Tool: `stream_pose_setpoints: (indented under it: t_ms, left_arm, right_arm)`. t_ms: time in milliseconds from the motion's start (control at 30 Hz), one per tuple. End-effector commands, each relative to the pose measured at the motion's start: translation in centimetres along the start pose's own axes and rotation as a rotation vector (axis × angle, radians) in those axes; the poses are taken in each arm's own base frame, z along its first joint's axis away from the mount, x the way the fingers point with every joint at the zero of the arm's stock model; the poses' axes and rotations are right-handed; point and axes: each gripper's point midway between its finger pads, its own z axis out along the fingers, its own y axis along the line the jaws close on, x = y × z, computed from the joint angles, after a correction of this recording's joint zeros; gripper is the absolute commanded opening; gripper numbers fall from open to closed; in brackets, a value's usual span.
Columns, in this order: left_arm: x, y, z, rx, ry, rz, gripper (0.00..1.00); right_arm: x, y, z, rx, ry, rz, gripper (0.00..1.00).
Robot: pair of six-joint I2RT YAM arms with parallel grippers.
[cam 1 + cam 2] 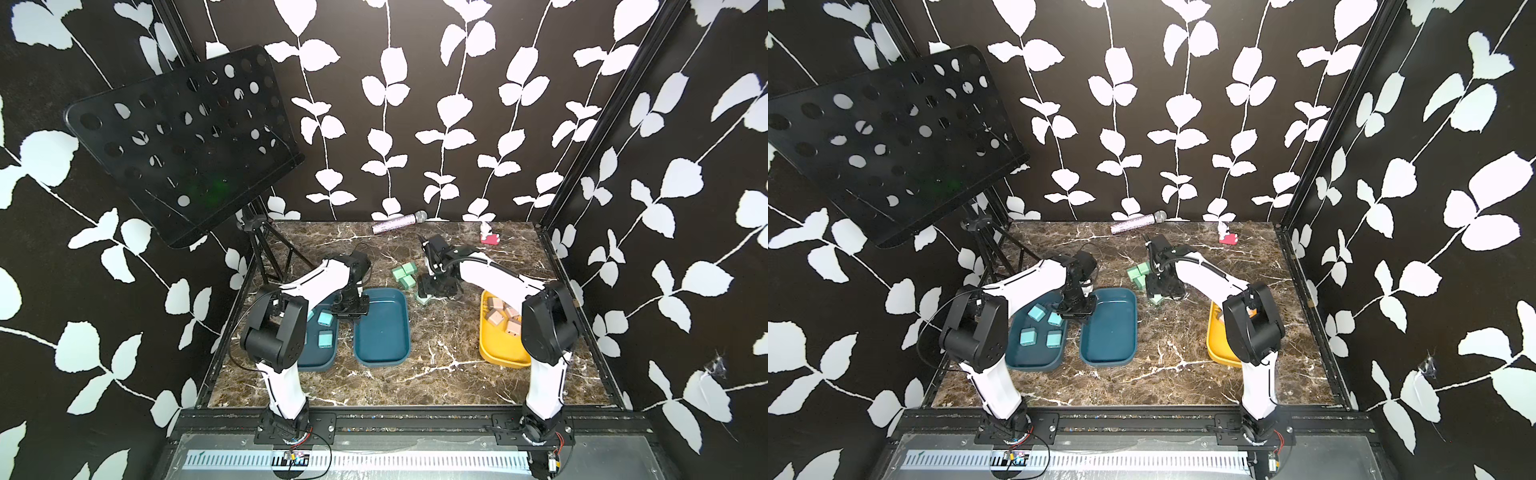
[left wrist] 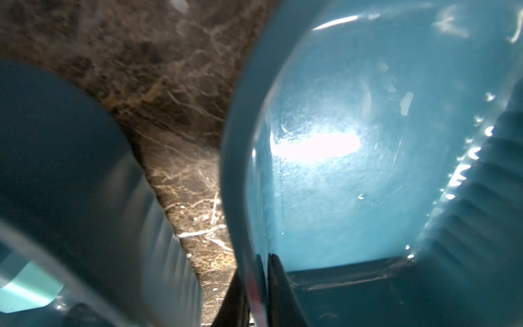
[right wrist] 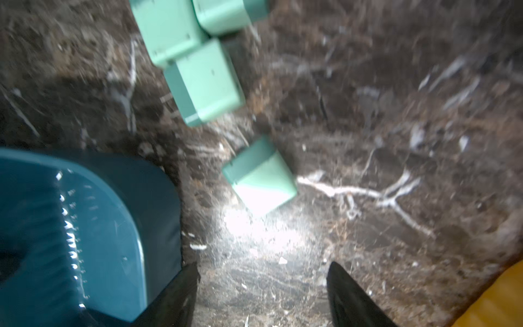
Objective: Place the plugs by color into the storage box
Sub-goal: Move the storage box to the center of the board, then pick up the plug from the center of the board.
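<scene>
Blue plugs point(image 1: 1029, 336) and tan plugs point(image 1: 495, 318) sorted, mint plugs point(image 1: 402, 272) loose beside the empty tray point(image 1: 384, 332) that left claw point(image 2: 254, 266) pinches; right claw point(image 3: 263, 264) open.

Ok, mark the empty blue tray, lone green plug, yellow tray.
empty blue tray point(image 1: 384, 332): in a top view, bare floor.
lone green plug point(image 3: 263, 186): right wrist view, lit face.
yellow tray point(image 1: 496, 349): in a top view, bare floor.

Soft, even light from above fills both top views; my table point(image 1: 436, 374) is sharp, with faint shadows, while the wide lens splays the walls at the edges. At my left wrist, white glare burns on the tray point(image 2: 317, 184) floor and its near rim smears out of focus. At my right wrist, blur softens the plugs point(image 3: 206, 82); a hot spot bleaches the marble.
</scene>
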Motion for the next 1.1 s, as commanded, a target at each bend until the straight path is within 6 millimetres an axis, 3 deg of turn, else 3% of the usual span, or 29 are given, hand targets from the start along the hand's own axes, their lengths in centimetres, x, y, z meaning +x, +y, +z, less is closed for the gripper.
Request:
stream_pose_setpoints:
  t_ms: [0, 333, 433, 700, 900, 1067]
  left_arm:
    - [1.7, 0.1, -0.8, -0.004, 0.017, 0.035, 0.15]
    - [4.3, -0.2, -0.2, 0.009, 0.044, 0.013, 0.17]
    - [4.6, -0.6, -0.2, 0.007, 0.047, 0.022, 0.28]
    - [3.8, -1.1, -2.2, 0.015, 0.003, 0.034, 0.57]
    - [2.5, -1.2, -4.9, -0.004, -0.057, 0.056, 0.58]
    - [1.8, -1.0, -6.0, -0.002, -0.077, 0.050, 0.58]
  right_arm:
    - [-0.2, -0.5, 1.4, 0.034, 0.056, -0.054, 0.71]
    - [-1.3, 0.5, 4.8, 0.007, 0.107, -0.082, 0.71]
    - [-1.1, 0.4, 5.6, 0.005, 0.126, -0.084, 0.71]
    - [0.2, 0.4, 5.8, -0.007, 0.142, -0.081, 0.66]
    - [1.6, 0.5, 5.9, -0.022, 0.156, -0.067, 0.61]
    - [2.3, 0.9, 6.0, -0.020, 0.156, -0.077, 0.60]
